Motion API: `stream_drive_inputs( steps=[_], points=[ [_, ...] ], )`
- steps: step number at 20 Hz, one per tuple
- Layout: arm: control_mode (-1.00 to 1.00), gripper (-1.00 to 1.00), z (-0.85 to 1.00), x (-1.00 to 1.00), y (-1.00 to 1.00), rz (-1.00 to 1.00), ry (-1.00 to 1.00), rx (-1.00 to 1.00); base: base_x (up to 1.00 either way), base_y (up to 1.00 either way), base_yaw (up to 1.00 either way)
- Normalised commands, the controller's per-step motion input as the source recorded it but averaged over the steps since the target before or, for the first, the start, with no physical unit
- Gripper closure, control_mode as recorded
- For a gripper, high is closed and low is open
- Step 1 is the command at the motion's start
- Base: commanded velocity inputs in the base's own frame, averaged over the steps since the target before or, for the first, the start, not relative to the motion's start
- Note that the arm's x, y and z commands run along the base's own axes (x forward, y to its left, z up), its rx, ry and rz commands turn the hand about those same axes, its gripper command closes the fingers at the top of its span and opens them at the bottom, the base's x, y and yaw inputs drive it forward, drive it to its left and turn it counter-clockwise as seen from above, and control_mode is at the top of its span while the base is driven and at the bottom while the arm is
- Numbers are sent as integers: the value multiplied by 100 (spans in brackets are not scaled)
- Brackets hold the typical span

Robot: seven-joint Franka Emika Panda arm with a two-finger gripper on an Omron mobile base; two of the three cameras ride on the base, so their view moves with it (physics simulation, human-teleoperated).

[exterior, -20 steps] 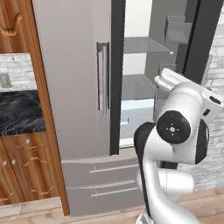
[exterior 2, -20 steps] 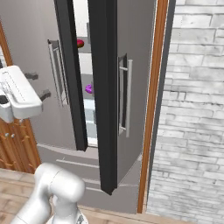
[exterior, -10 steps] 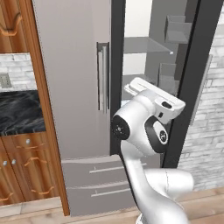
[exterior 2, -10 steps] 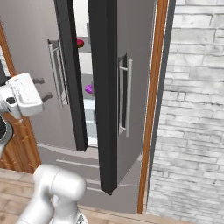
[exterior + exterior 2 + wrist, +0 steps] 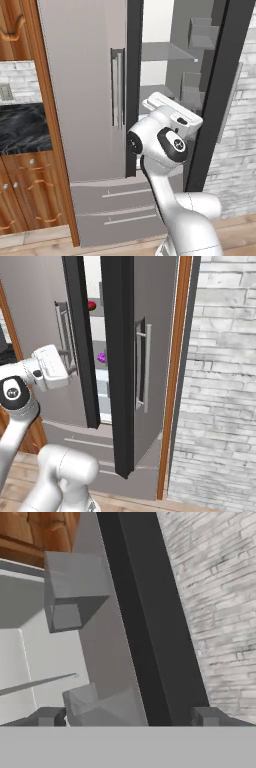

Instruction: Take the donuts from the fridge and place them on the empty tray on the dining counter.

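The fridge (image 5: 85,100) stands with its left door closed and its right door (image 5: 150,346) swung open. Through the gap I see the red-pink donut (image 5: 92,304) on an upper shelf and the purple donut (image 5: 101,358) on a lower shelf. My white hand (image 5: 172,111) hovers in front of the opening at mid height, left of the open door's edge; it shows as the white block (image 5: 50,367) short of the shelves. My gripper (image 5: 127,718) is open, its fingertips (image 5: 47,717) far apart with nothing between them. It faces the door's inner side.
Grey door bins (image 5: 75,577) line the open door, beside its black gasket (image 5: 145,622). A brick wall (image 5: 220,381) lies to the right. Brown cabinets and a black marble counter (image 5: 20,130) stand left of the fridge. Lower drawers (image 5: 115,200) sit beneath the doors.
The arm's elbow has swung left and the hand has shifted from the far right toward the middle of the fridge opening. The base and the donuts have stayed put.
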Motion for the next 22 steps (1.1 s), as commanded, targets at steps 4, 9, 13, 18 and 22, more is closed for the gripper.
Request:
stream_drive_inputs(
  steps=[4,9,13,18,22],
  points=[
    [-100,-100,-9,41,-18,-9,0,0,0,0,0],
    [-100,-100,-2,38,-32,-6,2,0,0,0,0],
    [-100,-100,-20,47,-26,-6,6,0,0,0,0],
    [-100,-100,-25,51,-1,-8,11,0,0,0,0],
    [-100,-100,-9,46,-6,-11,6,0,0,0,0]
  ],
)
